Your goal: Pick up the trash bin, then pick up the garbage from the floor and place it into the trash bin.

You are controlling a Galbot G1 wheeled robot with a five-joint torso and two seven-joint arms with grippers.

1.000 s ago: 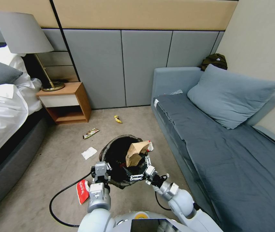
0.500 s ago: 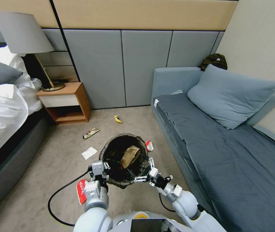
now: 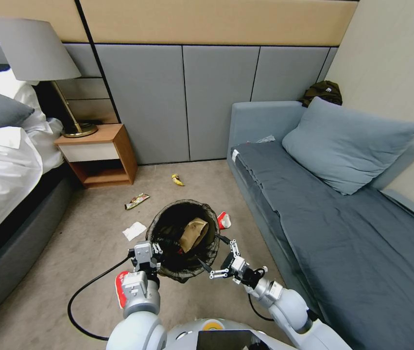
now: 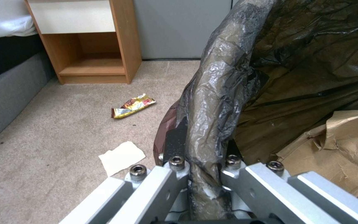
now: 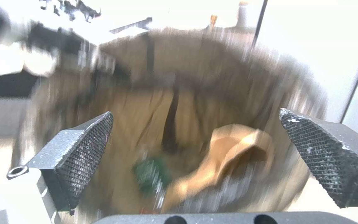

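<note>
The trash bin (image 3: 182, 273), lined with a black bag, hangs just off the carpet in front of me. My left gripper (image 3: 154, 249) is shut on its left rim (image 4: 212, 93), fingers (image 4: 175, 146) clamped either side of the liner. A tan paper bag (image 3: 192, 233) lies inside the bin, with a small green bottle (image 5: 150, 174) beside it. My right gripper (image 3: 208, 249) stands open just right of the bin, its pads (image 5: 84, 152) wide apart and holding nothing. Garbage on the floor: a red-and-white wrapper (image 3: 223, 219), a white tissue (image 3: 134, 230), a yellow-brown wrapper (image 3: 137, 200), a yellow piece (image 3: 178, 180) and a red wrapper (image 3: 121, 288).
A wooden nightstand (image 3: 101, 154) with a lamp stands at the back left beside the bed (image 3: 3, 170). A grey sofa (image 3: 323, 214) runs along the right. A black cable (image 3: 85, 296) hangs in a loop from my left arm.
The paper bag dropped deeper into the bin, and the open right gripper pulled back toward me and to the right. The left arm shifted slightly left with the bin.
</note>
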